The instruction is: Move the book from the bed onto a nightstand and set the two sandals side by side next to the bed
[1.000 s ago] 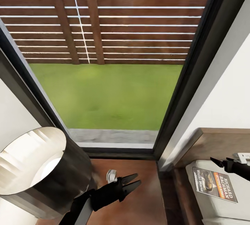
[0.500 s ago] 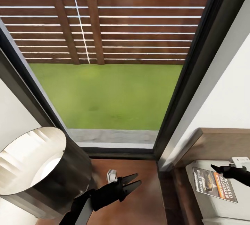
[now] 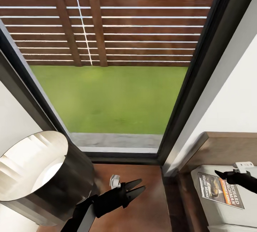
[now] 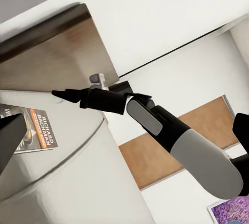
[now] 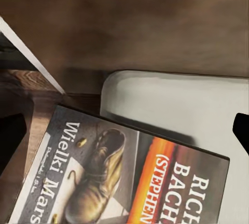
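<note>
Over the bed's (image 3: 228, 221) far left corner in the head view, the right gripper (image 3: 218, 173) is hovering just above the book (image 3: 221, 190), far nearer than the left gripper (image 3: 137, 187), whose jaws are standing apart above the floor. Seen from the left wrist, the right jaws' spread cannot be told. Seen from the right wrist, the book (image 5: 129, 177) is lying flat, directly ahead, its long axis running along the mattress edge.

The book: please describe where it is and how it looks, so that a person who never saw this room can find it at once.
Right of the tall window stands the bed, with a brown headboard and a pale grey mattress. The book lies flat on the mattress corner nearest the window, under the right gripper. Its dark cover has an orange band, a boot picture and white letters "RICHARD BACHMAN".
</note>
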